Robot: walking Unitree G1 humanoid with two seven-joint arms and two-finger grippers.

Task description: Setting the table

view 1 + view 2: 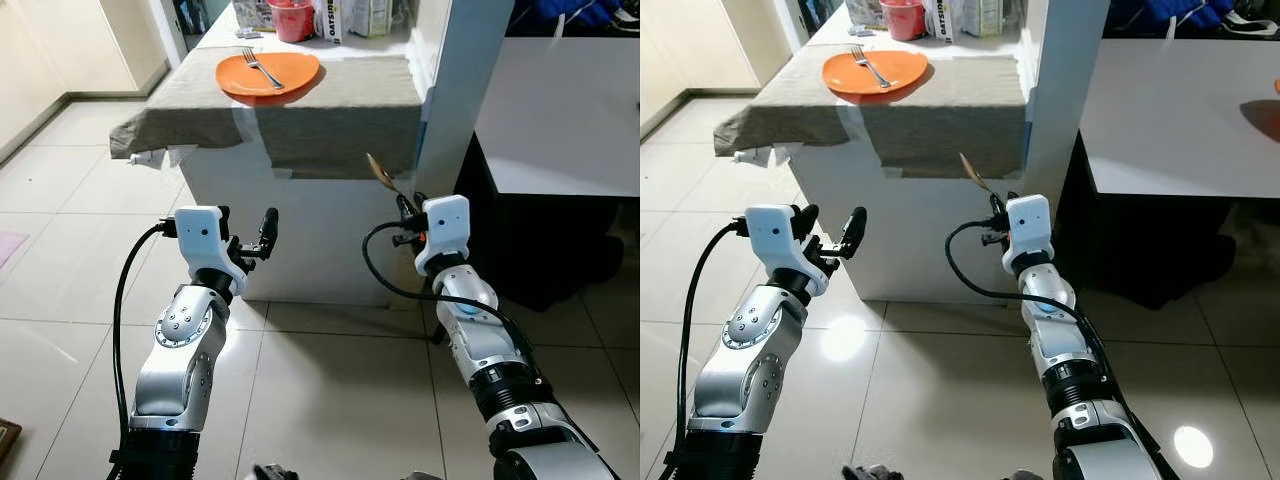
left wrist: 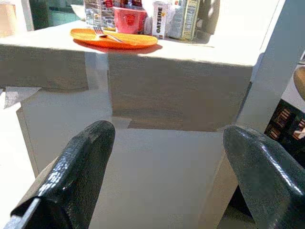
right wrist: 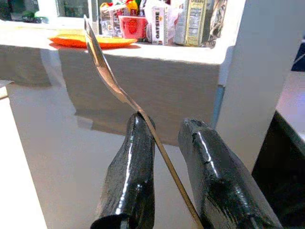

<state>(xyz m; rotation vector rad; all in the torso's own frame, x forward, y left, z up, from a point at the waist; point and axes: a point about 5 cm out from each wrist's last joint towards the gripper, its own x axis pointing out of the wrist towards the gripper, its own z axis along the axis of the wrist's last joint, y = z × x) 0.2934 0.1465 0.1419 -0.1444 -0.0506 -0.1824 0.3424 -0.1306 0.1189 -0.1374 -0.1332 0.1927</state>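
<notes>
1. Done: round orange plate (image 1: pixel 268 74) with silver metal fork (image 1: pixel 261 68) on it sits near the cloth-covered counter's (image 1: pixel 330 110) front edge.
2. Right hand (image 3: pixel 164 157) pinches a slim metal spoon (image 3: pixel 107 71), below the counter's front edge.
3. Left hand (image 2: pixel 167 167) wide, empty.
4. Left to do: likely place the spoon beside the plate.

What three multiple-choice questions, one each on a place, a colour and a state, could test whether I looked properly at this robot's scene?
1. Where does the fork lie?
A on the floor
B on the plate
C in the red cup

2. What colour is the plate?
A orange
B blue
C white

3. What is the right gripper doing?
A hanging empty
B pressing the cloth
C holding a spoon

Answers: 1 B, the fork rests across the plate. 2 A, plainly orange. 3 C, the spoon's handle sits between its fingers; the left gripper is open and empty.
</notes>
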